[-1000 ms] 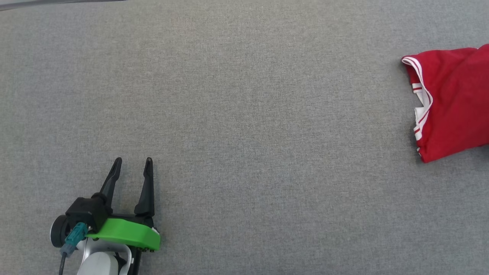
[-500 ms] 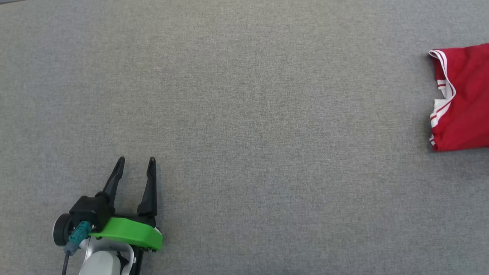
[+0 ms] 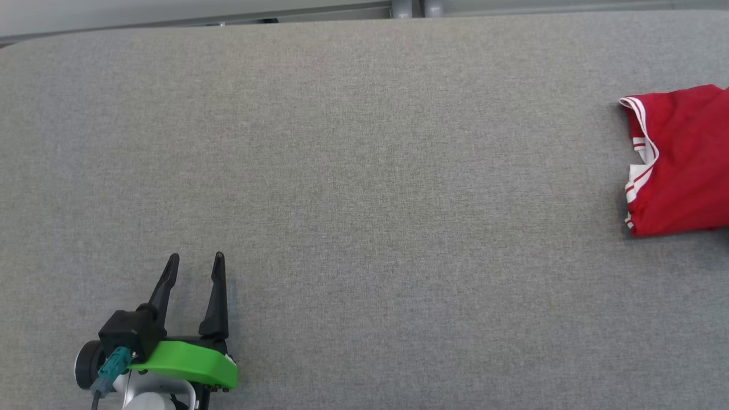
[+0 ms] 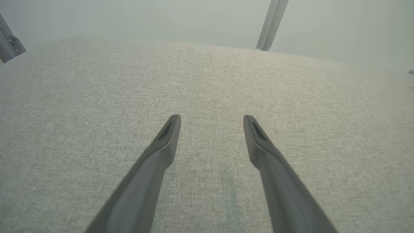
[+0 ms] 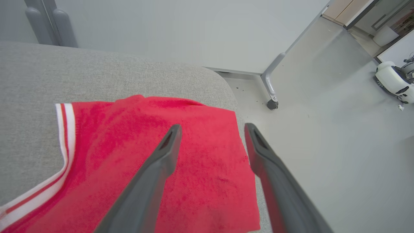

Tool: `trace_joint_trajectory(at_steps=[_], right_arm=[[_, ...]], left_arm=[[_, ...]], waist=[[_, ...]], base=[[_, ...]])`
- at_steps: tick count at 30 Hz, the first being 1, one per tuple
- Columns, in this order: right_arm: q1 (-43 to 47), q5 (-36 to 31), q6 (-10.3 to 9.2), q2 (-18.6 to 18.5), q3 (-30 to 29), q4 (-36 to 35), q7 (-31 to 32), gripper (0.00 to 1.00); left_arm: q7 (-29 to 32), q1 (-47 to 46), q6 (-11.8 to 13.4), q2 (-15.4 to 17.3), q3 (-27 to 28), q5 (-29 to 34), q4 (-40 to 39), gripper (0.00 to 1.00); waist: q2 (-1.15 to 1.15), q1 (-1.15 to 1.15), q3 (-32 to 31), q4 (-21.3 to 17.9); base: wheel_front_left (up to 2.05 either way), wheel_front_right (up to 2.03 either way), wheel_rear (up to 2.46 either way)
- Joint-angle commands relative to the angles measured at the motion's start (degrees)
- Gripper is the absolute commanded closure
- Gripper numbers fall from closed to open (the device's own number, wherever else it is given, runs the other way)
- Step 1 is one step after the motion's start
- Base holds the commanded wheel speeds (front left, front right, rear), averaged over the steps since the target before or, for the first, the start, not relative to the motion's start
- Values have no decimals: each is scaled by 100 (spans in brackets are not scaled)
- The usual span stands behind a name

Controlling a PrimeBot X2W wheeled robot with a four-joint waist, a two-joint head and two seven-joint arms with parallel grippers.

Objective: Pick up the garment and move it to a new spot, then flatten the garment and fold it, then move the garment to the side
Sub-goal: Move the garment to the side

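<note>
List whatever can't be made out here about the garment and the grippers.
- Red garment: head view, right picture edge cuts it off; full shape unknown.
- Same garment, right wrist view: near part runs off the bottom edge and behind the fingers of the right gripper.
- Right gripper: hovering over the cloth, exact gap cannot tell.
- White object on the floor, right wrist view: small, cut off; unidentifiable.

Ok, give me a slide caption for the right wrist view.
Open right gripper over a folded red garment with white-striped trim, near the rounded corner of the grey table.
</note>
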Motion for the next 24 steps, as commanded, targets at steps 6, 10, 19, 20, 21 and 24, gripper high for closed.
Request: trace_joint_trajectory(at_steps=[6,10,19,20,21,24], right_arm=[[495,558,-6,227,253,-896,-1000,0],[1120,680,-6,410,450,-1468,-1528,0],[2640,305,-7,1503,184,-2227,-2749,0],[2754,243,-6,1608,181,-2187,-2901,0],[2868,209,-6,1706,229,-2111,-3015,0],[2988,-150,-7,1943,68,-1864,-3270,0]], left_arm=[[-23,242,123,64,166,-83,-77,0],[-24,360,199,61,274,-83,-101,0],[-21,538,300,72,440,125,-47,0],[-22,523,294,59,479,123,-76,0],[-21,543,257,55,502,131,-85,0],[-21,627,185,58,553,214,-127,0]], waist=[[68,0,-526,-157],[68,0,-763,-124],[68,0,-1158,118],[68,0,-1175,132],[68,0,-1195,141],[68,0,-1224,159]], base=[[0,0,0],[0,0,0],[0,0,0],[0,0,0],[0,0,0],[0,0,0]])
